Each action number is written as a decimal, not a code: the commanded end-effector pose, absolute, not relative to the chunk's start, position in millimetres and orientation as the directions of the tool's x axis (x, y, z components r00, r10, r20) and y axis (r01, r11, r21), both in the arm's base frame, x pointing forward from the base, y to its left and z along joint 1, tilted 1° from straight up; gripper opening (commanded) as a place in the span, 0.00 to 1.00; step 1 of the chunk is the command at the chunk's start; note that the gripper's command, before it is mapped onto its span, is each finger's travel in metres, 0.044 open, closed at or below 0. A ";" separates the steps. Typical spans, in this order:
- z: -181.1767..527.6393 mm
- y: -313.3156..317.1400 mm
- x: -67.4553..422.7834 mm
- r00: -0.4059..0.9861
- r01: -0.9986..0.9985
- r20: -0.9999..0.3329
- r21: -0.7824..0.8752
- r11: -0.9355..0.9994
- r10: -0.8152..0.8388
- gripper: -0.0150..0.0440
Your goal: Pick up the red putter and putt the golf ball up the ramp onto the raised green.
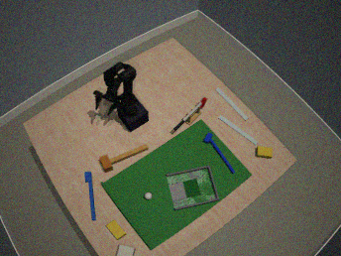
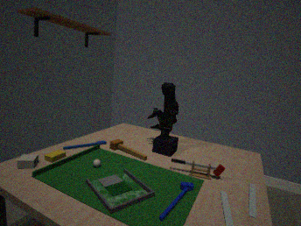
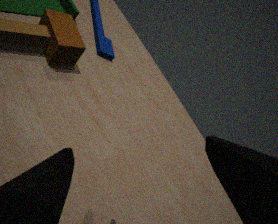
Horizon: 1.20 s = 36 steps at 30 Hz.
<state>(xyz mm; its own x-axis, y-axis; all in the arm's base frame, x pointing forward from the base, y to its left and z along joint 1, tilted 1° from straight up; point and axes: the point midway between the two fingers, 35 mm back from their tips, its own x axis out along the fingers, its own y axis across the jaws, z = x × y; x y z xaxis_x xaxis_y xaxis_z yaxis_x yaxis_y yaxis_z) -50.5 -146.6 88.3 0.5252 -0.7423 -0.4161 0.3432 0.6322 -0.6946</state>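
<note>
The red putter lies with its red head [image 1: 203, 101] [image 2: 219, 170] and shaft propped on a small wooden rack [image 1: 193, 118] [image 2: 200, 175], beside the green mat [image 1: 149, 232] [image 2: 61, 181]. The white golf ball [image 1: 148, 195] [image 2: 96, 163] rests on the mat. A grey ramp [image 1: 178, 192] [image 2: 111, 180] lies within a low grey-walled square enclosure, with a dark green square [image 1: 192, 187] [image 2: 119, 188] beside it. My gripper [image 1: 96, 103] [image 2: 151, 122] [image 3: 140, 149] is open and empty, raised above the table on the side away from the putter.
A wooden mallet [image 1: 129, 155] [image 2: 131, 151] [image 3: 65, 37] and a blue club [image 1: 91, 197] [image 2: 85, 145] [image 3: 100, 30] lie off the mat. Another blue club [image 1: 221, 154] [image 2: 175, 203] lies on it. Yellow blocks [image 1: 116, 229] [image 1: 265, 152], a white block [image 1: 126, 250] [image 2: 27, 161] and white strips [image 1: 232, 103] [image 1: 238, 130] lie around.
</note>
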 end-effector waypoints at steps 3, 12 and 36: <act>86.1 -148.5 -46.4 0.550 0.293 -0.421 -0.711 0.639 -0.721 1.00; 82.6 -164.7 -18.9 0.709 -0.222 -0.487 -0.840 0.494 -0.509 1.00; 55.7 -143.4 119.5 0.615 0.220 -0.725 -0.218 -0.951 0.309 1.00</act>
<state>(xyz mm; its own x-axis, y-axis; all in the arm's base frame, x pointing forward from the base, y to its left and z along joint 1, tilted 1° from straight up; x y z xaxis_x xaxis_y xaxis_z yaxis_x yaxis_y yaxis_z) 90.8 -155.5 61.7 0.7165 0.1736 -0.6757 -0.2153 -0.8662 -0.4509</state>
